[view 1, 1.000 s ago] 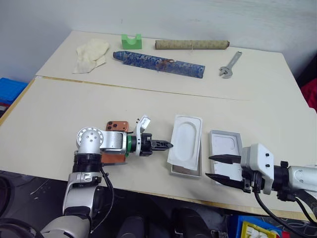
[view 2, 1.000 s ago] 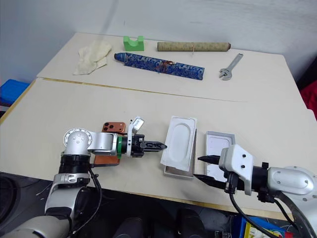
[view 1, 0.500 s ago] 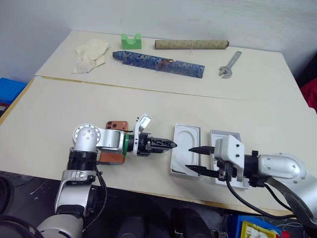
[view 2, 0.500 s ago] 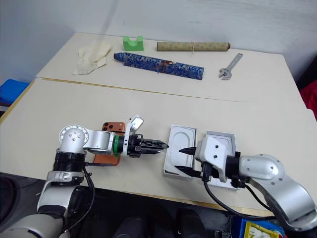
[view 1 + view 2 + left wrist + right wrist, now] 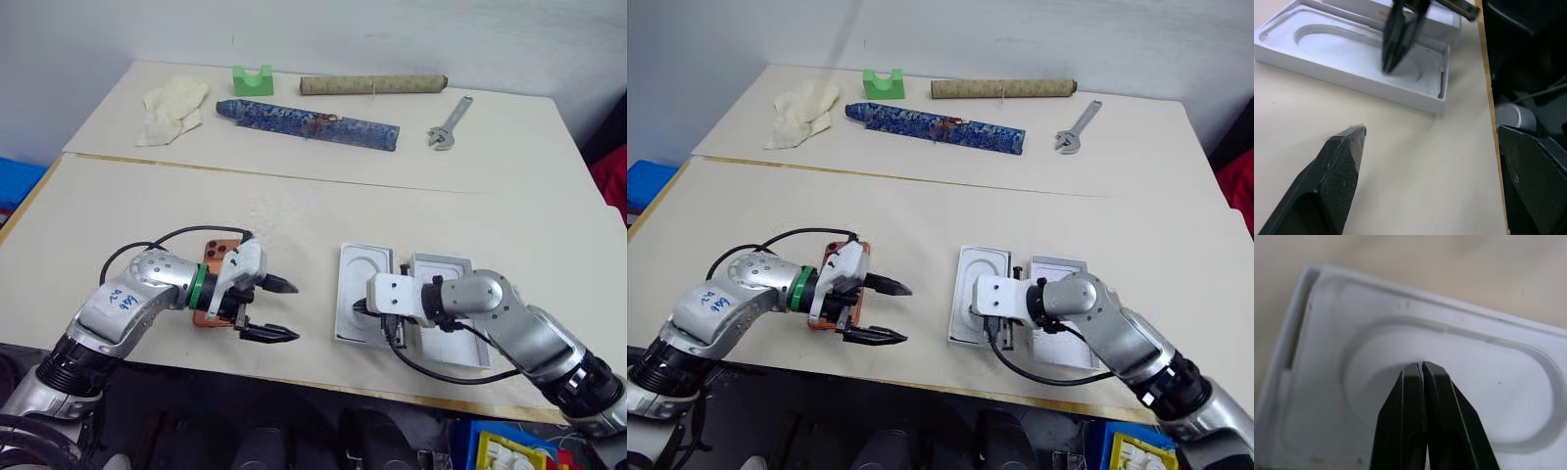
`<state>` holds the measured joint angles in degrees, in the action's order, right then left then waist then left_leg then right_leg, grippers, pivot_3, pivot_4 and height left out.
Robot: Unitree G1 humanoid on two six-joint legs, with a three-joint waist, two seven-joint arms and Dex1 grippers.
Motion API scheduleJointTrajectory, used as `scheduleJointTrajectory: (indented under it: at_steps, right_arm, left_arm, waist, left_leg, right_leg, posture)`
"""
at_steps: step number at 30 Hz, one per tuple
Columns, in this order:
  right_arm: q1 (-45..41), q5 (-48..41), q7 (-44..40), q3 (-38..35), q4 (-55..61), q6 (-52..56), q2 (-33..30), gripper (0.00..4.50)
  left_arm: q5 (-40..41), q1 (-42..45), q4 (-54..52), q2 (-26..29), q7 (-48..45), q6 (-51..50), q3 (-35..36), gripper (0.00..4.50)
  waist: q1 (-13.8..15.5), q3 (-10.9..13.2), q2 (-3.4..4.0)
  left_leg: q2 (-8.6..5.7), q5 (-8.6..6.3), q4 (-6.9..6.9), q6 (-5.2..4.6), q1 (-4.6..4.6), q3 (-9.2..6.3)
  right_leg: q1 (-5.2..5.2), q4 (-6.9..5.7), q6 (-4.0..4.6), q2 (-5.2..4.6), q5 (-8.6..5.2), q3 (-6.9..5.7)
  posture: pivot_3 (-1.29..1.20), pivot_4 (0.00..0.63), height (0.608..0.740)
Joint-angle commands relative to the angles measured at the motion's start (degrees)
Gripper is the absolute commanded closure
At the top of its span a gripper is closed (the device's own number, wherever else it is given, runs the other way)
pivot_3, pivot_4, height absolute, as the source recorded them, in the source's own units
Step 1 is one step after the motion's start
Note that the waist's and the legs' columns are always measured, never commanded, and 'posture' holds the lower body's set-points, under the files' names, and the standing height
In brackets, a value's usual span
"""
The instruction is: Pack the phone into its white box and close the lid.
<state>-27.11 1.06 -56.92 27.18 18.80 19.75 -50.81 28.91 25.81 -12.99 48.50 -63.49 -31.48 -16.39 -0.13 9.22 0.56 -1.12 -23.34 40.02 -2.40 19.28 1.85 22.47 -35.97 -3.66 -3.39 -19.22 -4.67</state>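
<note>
The orange phone (image 5: pixel 220 251) lies flat near the table's front edge, mostly covered by my left wrist and hand. Just right of it my left gripper (image 5: pixel 294 311) hangs open and empty, pointing at the white box (image 5: pixel 351 338). A white insert with an oval recess (image 5: pixel 364 269) lies in that box. My right gripper (image 5: pixel 1420 364) is shut, its tips down in the oval recess, holding nothing; the left wrist view shows it as the right gripper (image 5: pixel 1387 67). The lid (image 5: pixel 446 266) lies inside-up against the box's right side, partly under my right arm.
On the far table lie a crumpled cloth (image 5: pixel 171 106), a green block (image 5: pixel 253 79), a long blue patterned piece (image 5: pixel 309 121), a cardboard roll (image 5: pixel 372 85) and a wrench (image 5: pixel 448 122). The table's front edge (image 5: pixel 323 382) runs close below both grippers.
My left gripper has opened, rolled and drawn back to the left. My right gripper has swung in over the box and shut. The insert, tilted before, now lies flat in the box.
</note>
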Motion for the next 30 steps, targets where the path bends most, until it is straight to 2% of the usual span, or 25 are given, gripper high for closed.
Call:
scheduleJointTrajectory:
  at_steps: [1,6,10,12,16,19,21,24,30]
  right_arm:
    - [-1.3,2.8,-4.0,0.8,-1.6,-1.6,-0.9,4.42]
    - [-3.7,0.0,-5.7,-1.4,-0.6,1.8,3.7,4.42]
    - [-7.6,-6.9,-5.6,-5.5,-0.3,9.1,10.8,4.42]
    - [-9.8,-8.9,-5.2,-5.7,-0.6,11.1,14.5,4.42]
    - [-12.6,-8.8,-4.7,-2.3,-3.3,11.4,20.2,4.42]
    - [-14.2,-5.2,-4.0,2.0,-9.1,7.3,23.8,4.42]
    - [-15.3,-2.6,-3.1,4.7,-13.7,4.2,26.4,4.42]
    - [-17.1,1.6,-1.1,8.4,-21.2,-0.3,31.2,4.42]
    - [-19.5,7.7,0.5,11.7,-31.7,-7.6,35.1,4.42]
  left_arm:
    - [-1.9,-0.7,-0.8,-0.1,-0.3,1.3,1.5,0.00]
    - [-1.2,-1.9,-0.3,-0.3,-0.3,-0.7,4.3,0.00]
    - [7.0,-3.2,3.3,2.5,-0.5,-12.0,13.9,0.00]
    - [11.1,-5.1,6.5,6.6,-2.0,-19.3,19.7,0.00]
    - [15.5,-8.2,13.6,13.9,-3.1,-32.7,26.6,0.00]
    - [16.2,-7.2,20.0,15.4,0.1,-42.8,28.4,0.00]
    - [15.1,-4.9,24.2,14.3,3.8,-47.8,28.8,0.00]
    - [12.2,0.1,28.7,9.0,12.5,-53.7,29.5,0.00]
    - [11.7,2.3,25.8,0.3,19.0,-60.6,28.4,0.00]
  waist:
    - [0.0,0.0,-0.05]
    - [-0.1,0.0,-0.06]
    - [-0.6,0.1,-0.07]
    - [-1.2,0.1,-0.07]
    - [-1.6,0.1,-0.10]
    - [-1.5,0.1,-0.08]
    - [-1.3,0.1,-0.07]
    - [-1.3,0.1,-0.08]
    - [-1.4,0.0,0.12]
  left_leg:
    - [0.00,0.00,0.00,-0.01,0.00,-0.05]
    - [0.01,0.01,-0.01,-0.07,0.03,-0.21]
    - [0.02,0.06,-0.01,-0.15,0.09,-0.33]
    - [0.02,0.07,0.01,-0.17,0.12,-0.42]
    - [-0.06,0.07,-0.02,-0.18,0.11,-0.73]
    - [-0.23,0.06,-0.01,-0.20,0.12,-1.14]
    - [-0.40,0.07,0.01,-0.23,0.12,-1.57]
    - [-0.71,0.08,0.04,-0.26,0.16,-2.29]
    - [-1.26,0.09,0.06,-0.25,-0.05,-3.17]
  right_leg:
    - [-0.01,0.00,0.00,0.00,0.00,0.00]
    - [0.01,-0.04,0.00,0.00,0.00,-0.01]
    - [0.06,-0.08,0.00,0.03,0.00,-0.02]
    - [0.09,-0.14,0.00,0.03,0.00,-0.04]
    - [0.08,-0.36,0.02,0.02,-0.01,-0.03]
    - [0.08,-0.64,0.04,0.00,-0.02,0.15]
    - [0.08,-0.97,0.05,-0.02,-0.02,0.32]
    - [0.05,-1.21,0.05,-0.03,-0.02,0.50]
    - [0.00,-1.78,0.05,-0.22,-0.02,0.62]
  posture:
    - [0.00,0.150,0.740]
    - [0.00,0.150,0.740]
    - [0.00,0.150,0.740]
    - [0.00,0.150,0.740]
    - [0.00,0.150,0.740]
    - [0.00,0.150,0.740]
    - [0.00,0.150,0.740]
    - [0.00,0.150,0.740]
    - [0.00,0.150,0.740]
